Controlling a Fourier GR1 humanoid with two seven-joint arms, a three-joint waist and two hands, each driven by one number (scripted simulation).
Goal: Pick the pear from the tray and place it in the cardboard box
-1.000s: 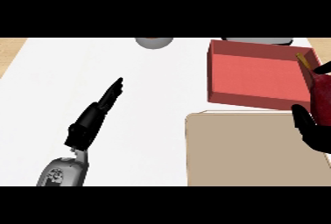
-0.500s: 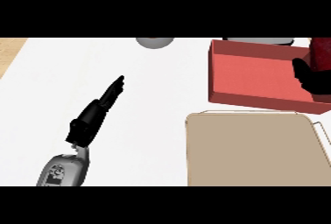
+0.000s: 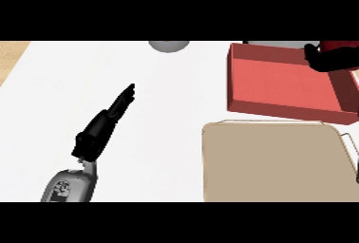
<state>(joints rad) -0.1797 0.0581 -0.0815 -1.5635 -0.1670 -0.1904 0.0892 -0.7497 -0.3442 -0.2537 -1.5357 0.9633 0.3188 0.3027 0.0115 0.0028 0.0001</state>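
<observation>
Red cardboard box, tan tray, white counter (image 3: 161, 118).
Left hand (image 3: 101, 128) flat, fingers straight and together. Right hand (image 3: 329, 57) has moved to the cardboard box's far right corner; its fingers and the pear cannot be told. Matte, boxy cardboard box; smooth grey round object (image 3: 168, 45) at the top edge.

- We see bright, even light across the white counter (image 3: 175, 95), without glare.
- Shadows are faint: the left hand (image 3: 105, 126) casts almost none beneath it.
- Inside the red cardboard box the far and left walls look darker than its floor.
- The tan tray is flatly lit, with thin dark edge lines.
</observation>
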